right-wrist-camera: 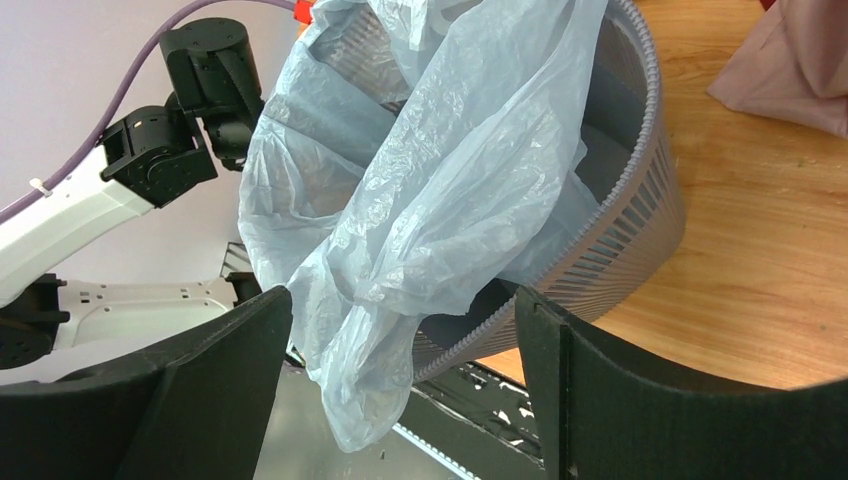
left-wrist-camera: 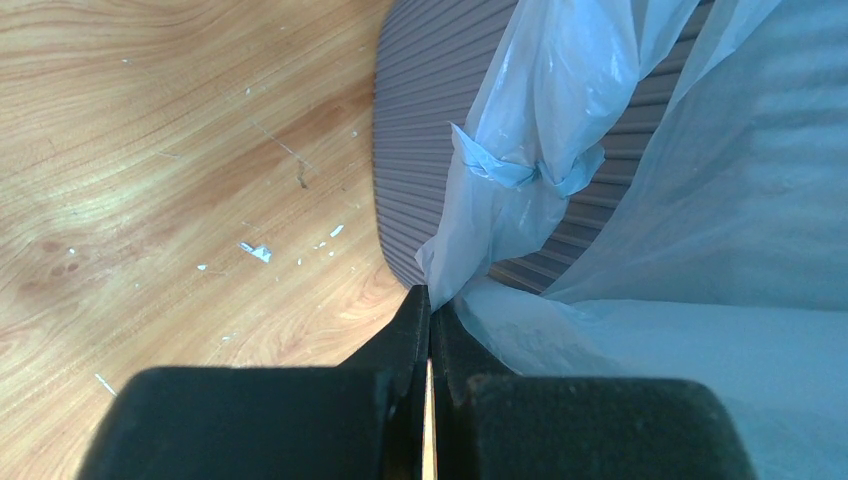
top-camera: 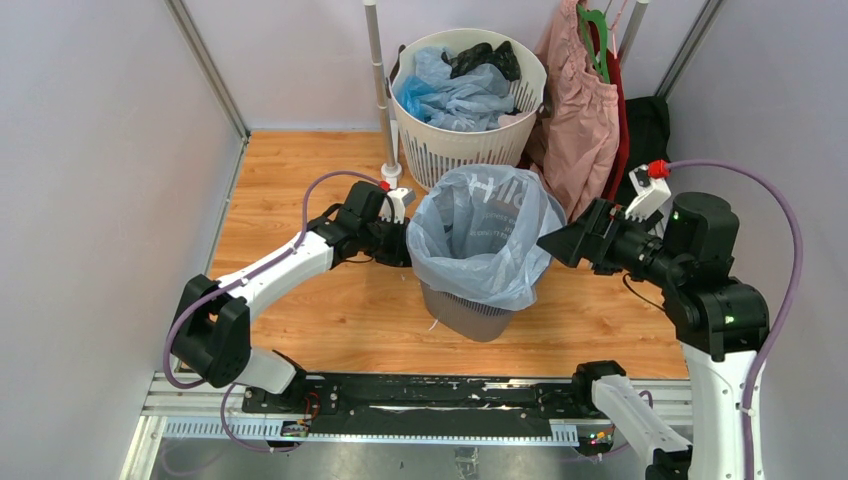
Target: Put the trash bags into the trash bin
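- The wooden table (top-camera: 300, 300) is the biggest thing here, and the bin and basket stand on it.
- The blue trash bag (top-camera: 480, 240) is big and see-through. It sits over the top of the trash bin (top-camera: 465, 312), partly inside and partly hanging down the outside.
- I think the bag is very light, soft and slippery. It will flop and crinkle, and a hard pull could tear it. A bunched-up edge looks like the best place to grab.
- The trash bin is in the middle, between the two arms.
- A white basket (top-camera: 460, 150) stands behind the bin and holds more bags (top-camera: 455, 95).
- The right gripper (right-wrist-camera: 403, 320) is spread wide, just beside the bag's right side, and holds nothing.
- The left gripper (left-wrist-camera: 430, 310) is pressed together at the bin's left side. It looks like it pinches a thin corner of the bag.
- A small knot (left-wrist-camera: 520, 170) in the bag shows only in the left wrist view.
- Only the top view shows the white basket. The right wrist view shows best how loose the bag hangs over the rim.
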`<state>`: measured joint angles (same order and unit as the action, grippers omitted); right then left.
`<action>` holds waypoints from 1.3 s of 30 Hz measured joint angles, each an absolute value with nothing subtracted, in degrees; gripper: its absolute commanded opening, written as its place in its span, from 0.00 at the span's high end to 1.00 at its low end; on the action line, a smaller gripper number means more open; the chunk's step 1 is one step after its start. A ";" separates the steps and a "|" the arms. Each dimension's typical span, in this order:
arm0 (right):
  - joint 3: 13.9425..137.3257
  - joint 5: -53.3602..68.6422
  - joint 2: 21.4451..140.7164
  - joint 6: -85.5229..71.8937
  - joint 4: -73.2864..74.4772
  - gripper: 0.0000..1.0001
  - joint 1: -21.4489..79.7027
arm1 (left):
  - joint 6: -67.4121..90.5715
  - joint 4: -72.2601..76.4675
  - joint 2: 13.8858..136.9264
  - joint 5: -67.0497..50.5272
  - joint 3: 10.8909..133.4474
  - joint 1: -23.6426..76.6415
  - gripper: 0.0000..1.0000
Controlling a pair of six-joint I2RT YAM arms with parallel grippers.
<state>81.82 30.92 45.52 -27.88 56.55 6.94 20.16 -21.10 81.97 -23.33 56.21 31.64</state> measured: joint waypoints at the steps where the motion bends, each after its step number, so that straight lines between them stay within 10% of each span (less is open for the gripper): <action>1: 81.73 31.14 45.71 -28.10 56.51 0.14 6.94 | 20.16 -21.10 81.95 -23.33 56.18 31.64 1.00; 8: 80.38 31.99 47.09 -28.82 55.96 0.14 6.94 | 20.16 -21.08 81.95 -23.35 56.21 31.64 1.00; 23: 80.01 32.84 48.99 -29.28 54.22 0.50 6.94 | 20.16 -21.04 81.97 -23.62 56.21 31.64 1.00; 30: 79.35 33.45 48.64 -29.54 54.06 0.99 6.96 | 20.18 -20.73 81.97 -23.81 56.21 31.64 1.00; 39: 80.31 32.14 45.32 -27.16 58.63 1.00 6.96 | 20.18 -20.64 81.97 -23.81 56.21 31.64 1.00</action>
<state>80.31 32.14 45.32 -27.16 58.63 6.96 20.18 -20.64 81.97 -23.81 56.21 31.64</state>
